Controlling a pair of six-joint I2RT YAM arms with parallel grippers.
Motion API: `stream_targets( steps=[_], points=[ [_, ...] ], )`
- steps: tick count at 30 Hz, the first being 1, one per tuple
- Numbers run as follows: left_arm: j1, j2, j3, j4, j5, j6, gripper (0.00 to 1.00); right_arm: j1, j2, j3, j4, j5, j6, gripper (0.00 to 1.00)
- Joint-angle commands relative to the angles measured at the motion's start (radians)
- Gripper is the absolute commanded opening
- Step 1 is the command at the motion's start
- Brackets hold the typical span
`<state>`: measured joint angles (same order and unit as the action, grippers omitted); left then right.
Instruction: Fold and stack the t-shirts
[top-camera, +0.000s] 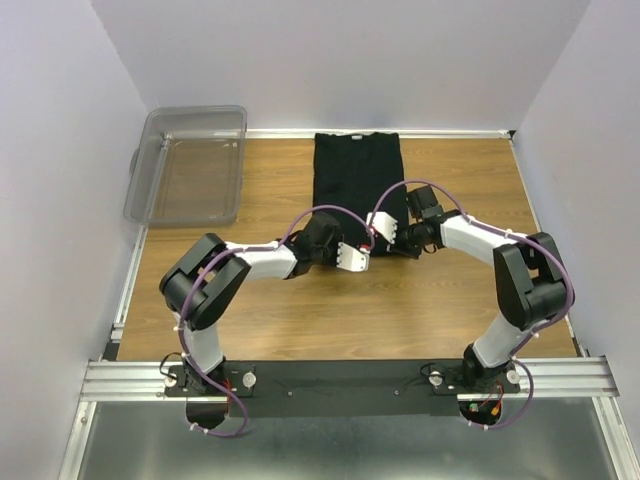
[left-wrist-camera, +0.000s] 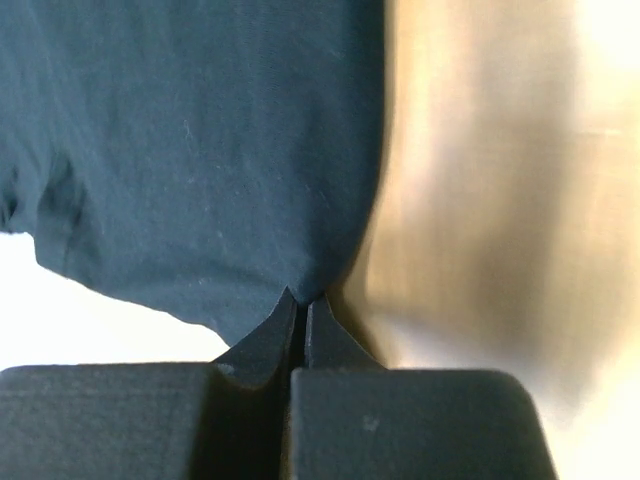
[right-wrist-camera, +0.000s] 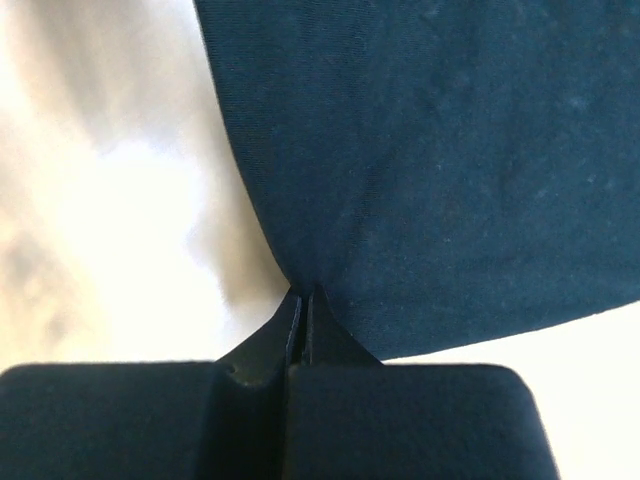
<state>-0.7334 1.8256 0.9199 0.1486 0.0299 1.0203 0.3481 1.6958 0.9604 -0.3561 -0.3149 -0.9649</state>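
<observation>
One black t-shirt (top-camera: 358, 175) lies as a long folded strip at the back middle of the wooden table (top-camera: 250, 300). My left gripper (top-camera: 322, 245) is at its near left corner and my right gripper (top-camera: 405, 243) at its near right corner. In the left wrist view the left gripper (left-wrist-camera: 301, 297) is shut, its tips pinching the edge of the dark cloth (left-wrist-camera: 200, 150). The right wrist view shows the right gripper (right-wrist-camera: 303, 292) shut the same way on a corner of the cloth (right-wrist-camera: 450, 150). No other shirt shows.
A clear plastic bin (top-camera: 140, 190) sits at the back left corner of the table, nothing visible in it. White walls close in the table on three sides. The arms' base rail (top-camera: 340, 378) runs along the near edge.
</observation>
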Motion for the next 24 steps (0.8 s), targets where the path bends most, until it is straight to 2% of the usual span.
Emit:
stream_targets(
  steps=[1, 2, 6, 10, 12, 15, 18, 20, 24],
  points=[
    [-0.092, -0.139, -0.013, -0.222, 0.094, -0.054, 0.0, -0.009, -0.085, 0.005, -0.303, -0.078, -0.142, 0.01],
    [-0.156, -0.181, -0.016, -0.3, 0.106, -0.087, 0.0, -0.011, -0.141, -0.002, -0.398, -0.09, -0.19, 0.0],
    [-0.343, -0.313, -0.052, -0.426, 0.181, -0.222, 0.0, -0.011, -0.267, 0.017, -0.696, -0.196, -0.305, 0.01],
    [-0.493, -0.434, -0.098, -0.426, 0.297, -0.363, 0.0, -0.011, -0.379, 0.017, -0.869, -0.256, -0.345, 0.01],
    [-0.518, -0.471, -0.108, -0.42, 0.32, -0.388, 0.0, -0.011, -0.419, -0.002, -0.845, -0.25, -0.312, 0.0],
    [-0.514, -0.517, -0.131, -0.399, 0.269, -0.385, 0.0, -0.011, -0.455, -0.012, -0.762, -0.181, -0.215, 0.01],
    [-0.44, -0.523, -0.142, -0.363, 0.239, -0.367, 0.0, -0.012, -0.438, 0.024, -0.624, -0.106, -0.135, 0.01],
    [-0.391, -0.5, -0.128, -0.38, 0.26, -0.371, 0.0, -0.012, -0.371, 0.108, -0.563, -0.102, -0.103, 0.01],
    [-0.38, -0.509, -0.127, -0.402, 0.229, -0.419, 0.0, -0.012, -0.211, 0.299, -0.554, -0.189, -0.1, 0.01]
  ],
)
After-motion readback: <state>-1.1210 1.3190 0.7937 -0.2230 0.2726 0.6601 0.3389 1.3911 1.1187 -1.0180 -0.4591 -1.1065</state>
